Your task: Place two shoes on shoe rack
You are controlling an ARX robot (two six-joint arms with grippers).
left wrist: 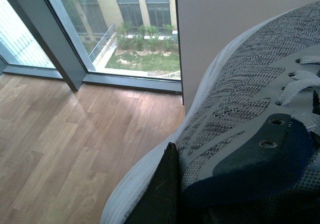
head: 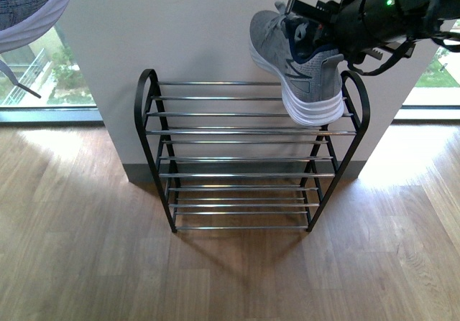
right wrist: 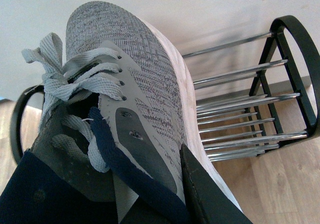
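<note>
**Ana:** Grey knit, white sole: was that the sneaker (head: 298,62) in the right tool (head: 315,25)?

**Ben:** Yes. That tool was clamped on the collar. One black finger (right wrist: 210,196) pressed the outside of the upper, and the other was hidden, I'd judge inside the navy lining.

**Ana:** Where was the rack (head: 248,156) from there?

**Ben:** Directly below the right tool, stretching away toward the left arm. The sneaker hung tilted, heel down and toe up toward the wall (head: 180,34), over the end of the top tier (head: 215,84) nearest that tool. Whether the heel touched the bars, I couldn't tell.

**Ana:** And the left tool (left wrist: 192,201)?

**Ben:** It had a grip on the second sneaker (left wrist: 240,98) the same way, with a dark finger flat against the outside by the sole. In the front view only that shoe's toe showed, high up and well apart from the rack. Under the left tool there was just floor (left wrist: 75,134), with a window (left wrist: 135,28) beyond.

**Ana:** So how far along was it?

**Ben:** Both sneakers were picked up, but neither was set down. All the tiers were bare. I judged the first was close to being placed: it needed levelling, lowering and release. The second had the whole trip left.
</note>
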